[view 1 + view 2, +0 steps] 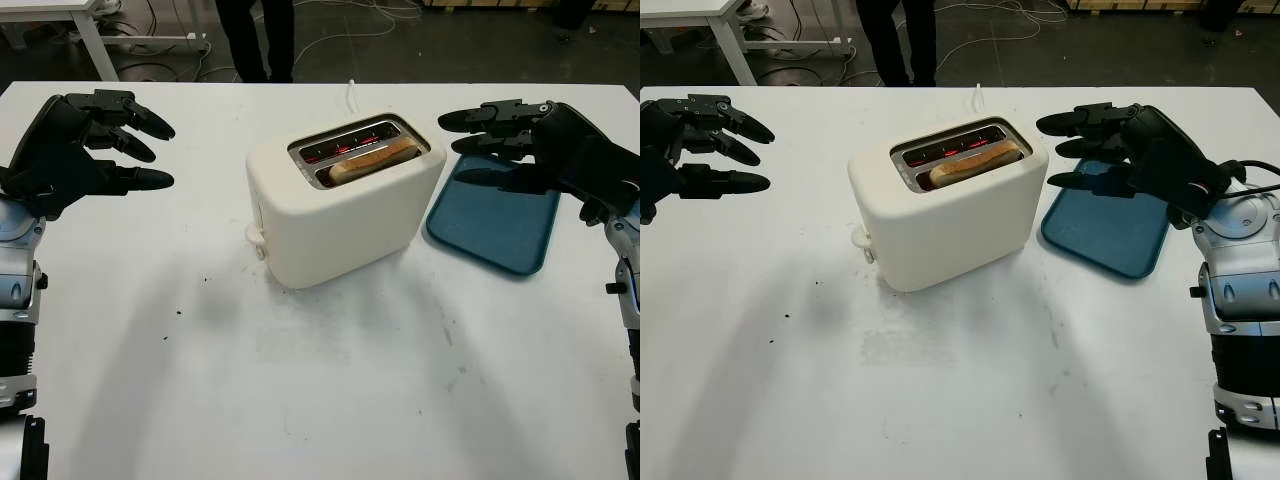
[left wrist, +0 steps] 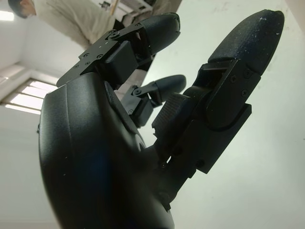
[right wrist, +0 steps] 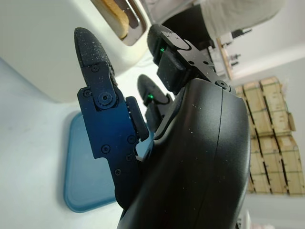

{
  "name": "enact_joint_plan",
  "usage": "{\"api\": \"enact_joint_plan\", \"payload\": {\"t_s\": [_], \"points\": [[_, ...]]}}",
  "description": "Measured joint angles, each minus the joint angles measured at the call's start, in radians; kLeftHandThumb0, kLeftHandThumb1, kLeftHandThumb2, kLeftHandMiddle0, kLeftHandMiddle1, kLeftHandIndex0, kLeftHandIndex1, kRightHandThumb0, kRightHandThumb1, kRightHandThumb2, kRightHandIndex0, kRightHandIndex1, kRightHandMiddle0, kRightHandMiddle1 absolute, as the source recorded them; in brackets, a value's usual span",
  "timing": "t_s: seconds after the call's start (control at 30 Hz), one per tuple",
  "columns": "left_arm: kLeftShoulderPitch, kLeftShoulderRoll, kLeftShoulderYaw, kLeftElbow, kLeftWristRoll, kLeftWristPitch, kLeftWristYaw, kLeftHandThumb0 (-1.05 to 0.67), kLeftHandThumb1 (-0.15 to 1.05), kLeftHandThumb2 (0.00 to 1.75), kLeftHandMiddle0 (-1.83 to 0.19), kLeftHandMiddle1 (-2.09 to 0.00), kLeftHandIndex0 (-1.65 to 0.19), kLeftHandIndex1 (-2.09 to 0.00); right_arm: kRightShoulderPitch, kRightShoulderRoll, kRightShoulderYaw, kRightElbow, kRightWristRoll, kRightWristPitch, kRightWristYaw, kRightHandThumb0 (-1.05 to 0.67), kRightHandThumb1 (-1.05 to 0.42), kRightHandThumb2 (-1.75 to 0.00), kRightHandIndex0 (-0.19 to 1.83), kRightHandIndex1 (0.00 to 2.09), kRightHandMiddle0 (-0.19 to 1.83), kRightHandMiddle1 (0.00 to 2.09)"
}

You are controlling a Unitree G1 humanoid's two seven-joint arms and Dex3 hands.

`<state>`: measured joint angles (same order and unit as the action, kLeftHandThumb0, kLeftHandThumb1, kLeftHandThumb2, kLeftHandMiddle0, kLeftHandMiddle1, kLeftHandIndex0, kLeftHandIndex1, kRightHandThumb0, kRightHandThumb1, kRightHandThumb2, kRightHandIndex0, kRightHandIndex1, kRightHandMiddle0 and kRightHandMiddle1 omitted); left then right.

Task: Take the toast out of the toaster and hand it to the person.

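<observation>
1. The toast (image 1: 372, 158) sits in the toaster (image 1: 340, 205) slot, just beside the empty, spread right hand (image 1: 520, 145).
2. Left hand (image 1: 85, 140) empty, spread, well apart.
3. Pinch the toast's exposed edge; lift straight.

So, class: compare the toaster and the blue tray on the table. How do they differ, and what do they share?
The toaster is cream and boxy, standing tall; the tray is blue, flat and low. The toaster holds toast in one slot; the tray carries nothing. The toaster stands mid-table; the tray lies beside it under the right hand. Both rest on the white table and have rounded corners.
</observation>
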<state>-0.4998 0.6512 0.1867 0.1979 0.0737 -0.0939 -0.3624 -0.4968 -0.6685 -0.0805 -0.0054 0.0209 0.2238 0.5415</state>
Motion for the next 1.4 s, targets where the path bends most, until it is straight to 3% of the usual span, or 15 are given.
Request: {"api": "enact_joint_plan", "payload": {"t_s": [1.4], "points": [[0.000, 0.000, 0.000, -0.001, 0.000, 0.000, 0.001, -1.05, 0.62, 0.00, -0.75, -0.92, -0.76, -0.78, 0.000, 0.001, 0.003, -0.012, -0.002, 0.007, 0.007, -0.55, -0.84, 0.00, 0.43, 0.37, 0.60, 0.00]]}}
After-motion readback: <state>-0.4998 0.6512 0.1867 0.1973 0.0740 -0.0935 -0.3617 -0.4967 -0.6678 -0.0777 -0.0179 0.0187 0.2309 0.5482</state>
